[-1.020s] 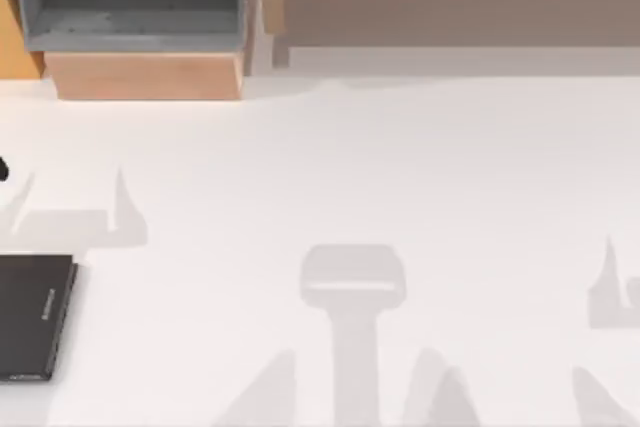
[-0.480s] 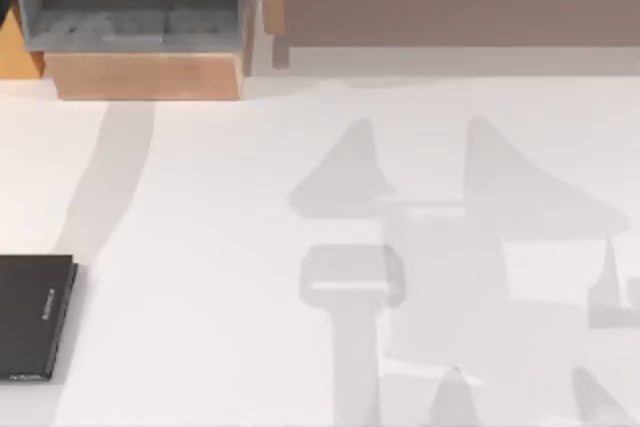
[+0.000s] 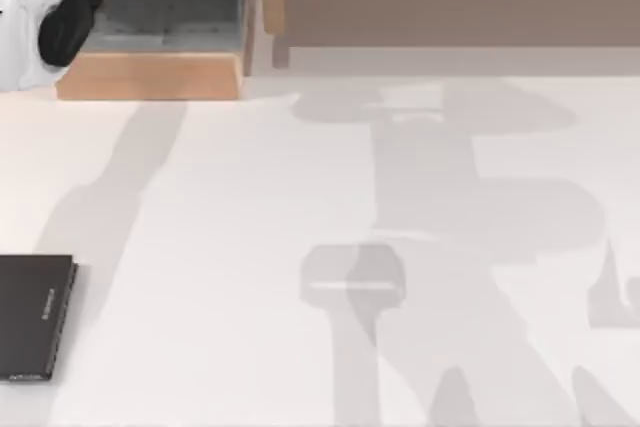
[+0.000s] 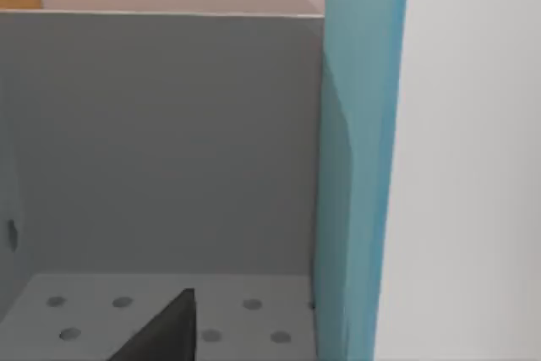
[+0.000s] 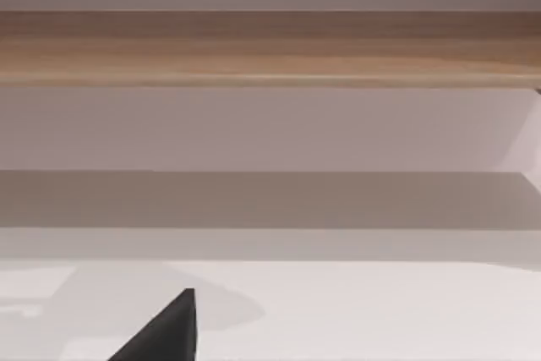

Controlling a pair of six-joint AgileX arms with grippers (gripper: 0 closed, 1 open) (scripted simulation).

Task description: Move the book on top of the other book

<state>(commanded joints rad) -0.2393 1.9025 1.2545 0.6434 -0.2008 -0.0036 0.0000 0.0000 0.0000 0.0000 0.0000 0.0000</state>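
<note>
The left arm (image 3: 55, 7) reaches into the grey bin (image 4: 161, 141), the teal book (image 4: 359, 166) standing upright just beside its jaws; whether they pinch it, I cannot tell. The black book (image 3: 35, 315) lies flat on the table (image 3: 250, 197), well apart from them.

left arm (image 3: 50, 7) now over grey bin (image 3: 170, 7)

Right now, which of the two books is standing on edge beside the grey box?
The teal book, upright against the grey box wall near the left gripper. The black book lies flat on the table.
</note>
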